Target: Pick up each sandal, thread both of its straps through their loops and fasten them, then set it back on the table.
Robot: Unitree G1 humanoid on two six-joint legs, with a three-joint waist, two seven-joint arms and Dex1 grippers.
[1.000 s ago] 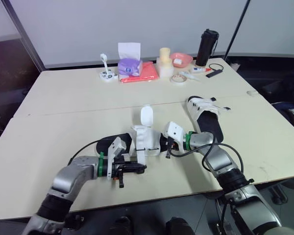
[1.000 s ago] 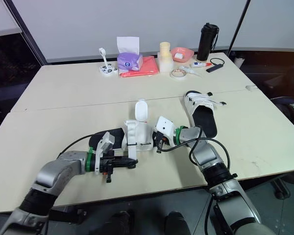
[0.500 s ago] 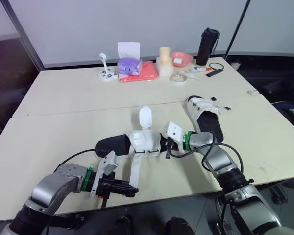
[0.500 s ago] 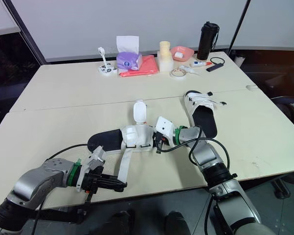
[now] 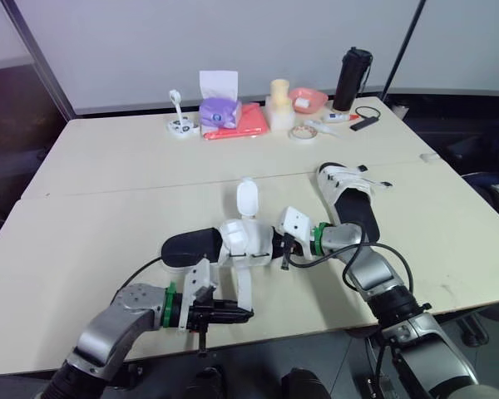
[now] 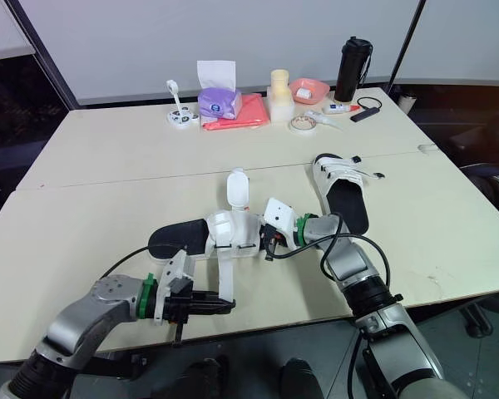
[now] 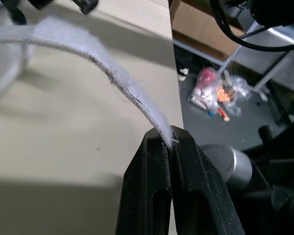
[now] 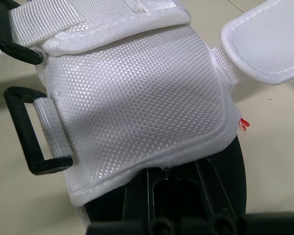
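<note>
A black-soled sandal (image 5: 191,247) with a white upper (image 8: 137,98) lies near the table's front edge. My right gripper (image 5: 278,248) is shut on its toe end, the fingers under the white upper. One white strap (image 5: 242,283) runs from the sandal toward the front edge, and my left gripper (image 5: 246,313) is shut on its tip (image 7: 161,131). The other strap (image 5: 247,199) stands up behind the sandal. Of the two black loops (image 8: 24,132) at the upper's side, one has the held strap through it and the other hangs free. A second sandal (image 5: 349,199) lies to the right, behind my right arm.
Along the far edge stand a tissue box (image 5: 219,108), a red cloth (image 5: 246,123), a cream container (image 5: 279,104), a pink bowl (image 5: 308,100), a tape roll (image 5: 301,134) and a black bottle (image 5: 351,79). The table's front edge (image 5: 316,320) is close to my left gripper.
My left gripper drew the strap out toward the front edge, then shifted right. The sandal's upper stayed about as it was. The right gripper stayed put.
</note>
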